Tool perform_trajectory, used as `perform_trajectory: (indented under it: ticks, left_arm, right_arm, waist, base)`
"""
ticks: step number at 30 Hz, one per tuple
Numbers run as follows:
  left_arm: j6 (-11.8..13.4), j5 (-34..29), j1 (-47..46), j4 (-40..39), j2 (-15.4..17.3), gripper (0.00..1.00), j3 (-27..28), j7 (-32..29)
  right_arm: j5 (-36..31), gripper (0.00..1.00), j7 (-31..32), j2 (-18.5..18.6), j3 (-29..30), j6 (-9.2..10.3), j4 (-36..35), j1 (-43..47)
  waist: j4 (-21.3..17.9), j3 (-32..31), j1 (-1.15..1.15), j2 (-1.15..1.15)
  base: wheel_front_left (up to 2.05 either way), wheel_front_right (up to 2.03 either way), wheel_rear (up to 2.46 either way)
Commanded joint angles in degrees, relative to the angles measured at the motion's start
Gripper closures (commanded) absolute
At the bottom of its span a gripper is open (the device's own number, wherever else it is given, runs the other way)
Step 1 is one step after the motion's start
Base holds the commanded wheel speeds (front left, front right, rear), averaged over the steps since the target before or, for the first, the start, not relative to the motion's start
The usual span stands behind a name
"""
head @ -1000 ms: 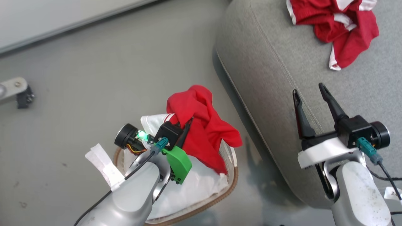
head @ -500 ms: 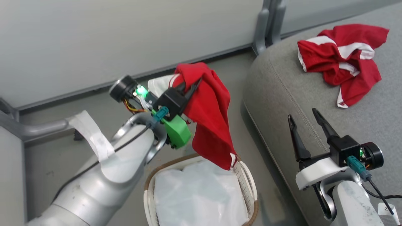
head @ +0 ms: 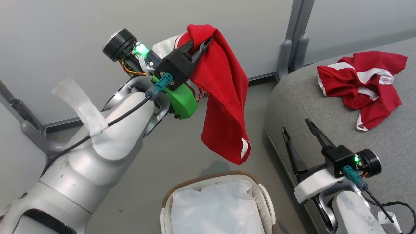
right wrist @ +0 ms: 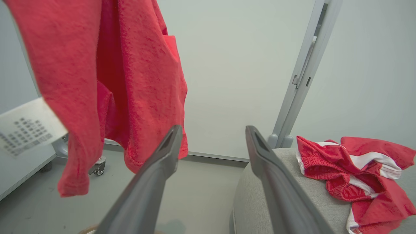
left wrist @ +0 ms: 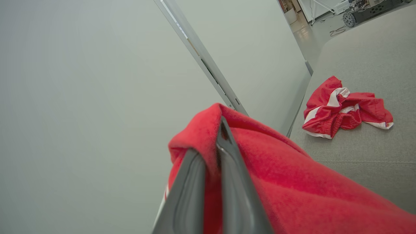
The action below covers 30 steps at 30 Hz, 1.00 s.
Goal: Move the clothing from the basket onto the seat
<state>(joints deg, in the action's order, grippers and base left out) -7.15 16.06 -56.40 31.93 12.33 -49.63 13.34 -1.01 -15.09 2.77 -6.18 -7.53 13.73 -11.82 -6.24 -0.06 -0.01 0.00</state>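
**Lighting and image quality.** Illumination is bright, even and diffuse, without glare. Head view: the hanging garment point(head: 224, 97) throws a faint, soft-edged shadow on the floor point(head: 214, 169) directly below it, just beyond the basket point(head: 208, 176). A green indicator lamp point(head: 141, 50) glows beside the garment, behind the left tool point(head: 206, 44). Left wrist view: the fingers point(left wrist: 234, 195) in front of the garment are out of focus. Right wrist view: the label point(right wrist: 29, 130) on the garment is blurred, and the fingers point(right wrist: 152, 182) of the right tool point(right wrist: 213, 130) below the garment are soft.
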Motion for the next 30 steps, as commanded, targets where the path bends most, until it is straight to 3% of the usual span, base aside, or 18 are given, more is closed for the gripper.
perform_trajectory:
  ticks: [1,9,19,30]
  left_arm:
    - [-0.24,0.32,-1.14,-0.01,0.16,1.00,-0.03,0.07]
    - [-0.24,1.00,-2.37,-0.42,-1.21,1.00,-1.51,0.39]
    - [-0.32,2.24,-3.39,-1.78,-3.54,1.00,-5.16,0.06]
    - [-0.36,4.10,-1.45,-5.71,-3.49,1.00,-8.68,0.49]
  right_arm:
    - [0.25,0.00,-0.12,0.22,-0.33,0.08,0.23,-0.80]
    - [-0.17,0.00,-0.12,0.20,-3.95,0.08,1.88,-4.74]
    - [0.43,0.00,-0.12,0.21,-8.54,0.08,8.80,-13.32]
    - [-3.59,0.00,-0.12,0.36,-8.37,0.08,15.26,-19.58]
  waist:
    - [0.02,-0.06,0.01,0.00]
    - [0.83,-0.27,0.01,0.00]
    - [4.38,-0.53,0.01,0.00]
    - [8.04,-0.54,0.01,0.00]
  base:
    - [0.00,0.00,0.00]
    - [0.00,0.00,0.00]
    - [0.00,0.00,0.00]
    - [0.00,0.00,0.00]
